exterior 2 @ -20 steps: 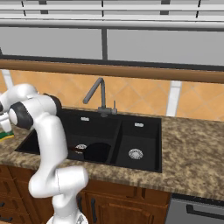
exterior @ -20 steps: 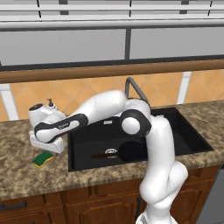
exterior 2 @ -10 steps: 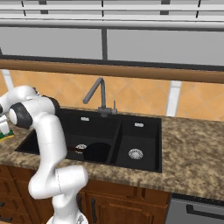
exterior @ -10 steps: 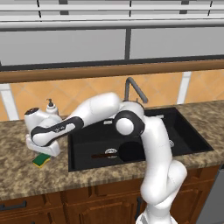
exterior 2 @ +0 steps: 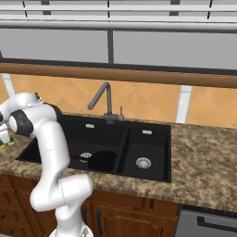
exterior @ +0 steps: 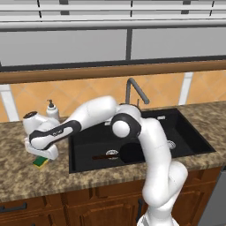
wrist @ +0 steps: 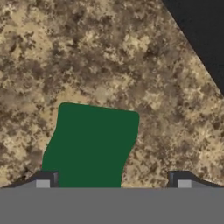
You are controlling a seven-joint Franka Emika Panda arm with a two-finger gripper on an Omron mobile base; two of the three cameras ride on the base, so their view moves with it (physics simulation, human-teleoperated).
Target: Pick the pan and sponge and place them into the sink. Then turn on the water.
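sponge: The sponge (wrist: 91, 146) lies flat on the brown speckled counter (exterior: 17, 176), green side up. It is on the left of the sink, close to the sink's edge. In the left base view a bit of its yellow and green (exterior: 40, 162) peeks out from under the robot's hand.

gripper: The gripper (wrist: 113, 180) is right above the sponge and points down at it. Its two dark tips are spread wide apart. The sponge sits between them, closer to the left tip in the hand view. Nothing is held. I cannot tell if a tip touches the sponge.

pan: The black pan (exterior: 130, 152) is inside the sink, in the left basin. Its long thin handle points to the left across the basin floor.

sink: The black sink (exterior 2: 152, 139) has two basins. A round silver drain (exterior 2: 143, 162) shines in the right basin.

faucet: The dark grey faucet (exterior 2: 104, 99) stands behind the sink, with its spout bent over the left basin.

soap bottle: A white soap bottle (exterior: 52, 110) stands on the counter behind the robot's hand, near the orange tiled wall (exterior: 167, 90).

arm: The white arm (exterior: 95, 114) reaches from the right, over the sink, down to the sponge.
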